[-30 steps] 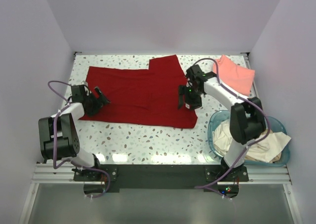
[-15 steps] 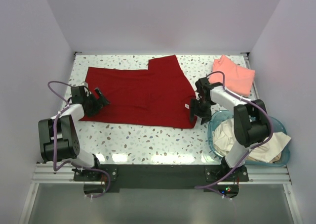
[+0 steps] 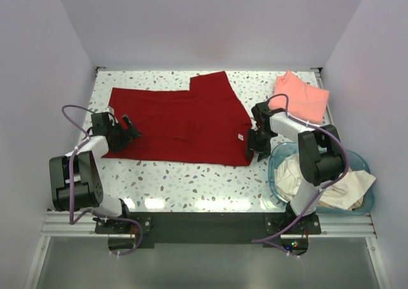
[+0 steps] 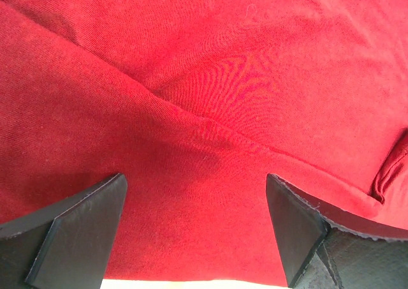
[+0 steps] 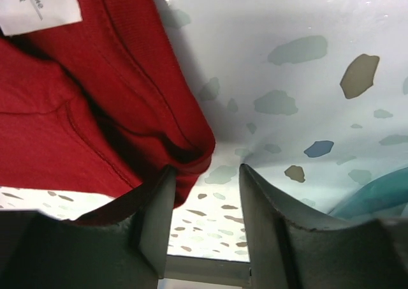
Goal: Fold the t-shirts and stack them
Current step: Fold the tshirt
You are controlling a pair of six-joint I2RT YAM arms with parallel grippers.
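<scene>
By the red t-shirt (image 3: 178, 120), right hand (image 5: 207, 180) part-open, perhaps touching it

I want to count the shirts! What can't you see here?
- Top view: cream shirts heaped in the basket; folds and the right arm hide their number.
- Right wrist view: the red shirt has a label cut off by the picture edge.
</scene>
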